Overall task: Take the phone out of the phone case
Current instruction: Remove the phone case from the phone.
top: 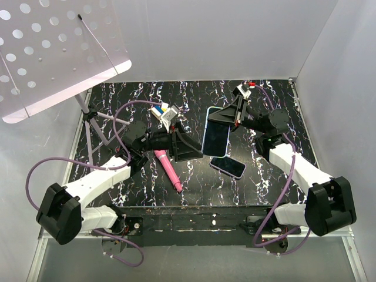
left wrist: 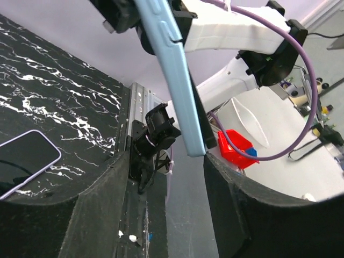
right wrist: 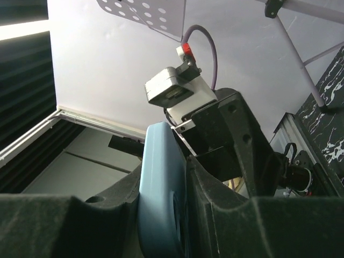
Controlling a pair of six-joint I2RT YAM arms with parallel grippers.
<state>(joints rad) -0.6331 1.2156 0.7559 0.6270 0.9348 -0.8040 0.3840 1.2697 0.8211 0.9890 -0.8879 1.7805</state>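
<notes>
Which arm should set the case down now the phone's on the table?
Right. The right fingers are clamped on the blue case, held above the table. The left fingers stand open, gripping nothing, and the phone lies flat below.

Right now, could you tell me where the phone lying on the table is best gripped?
Probably across its two long edges near the middle, coming straight down: the phone lies flat on the table, dark face up, so only its thin sides offer opposing surfaces.
</notes>
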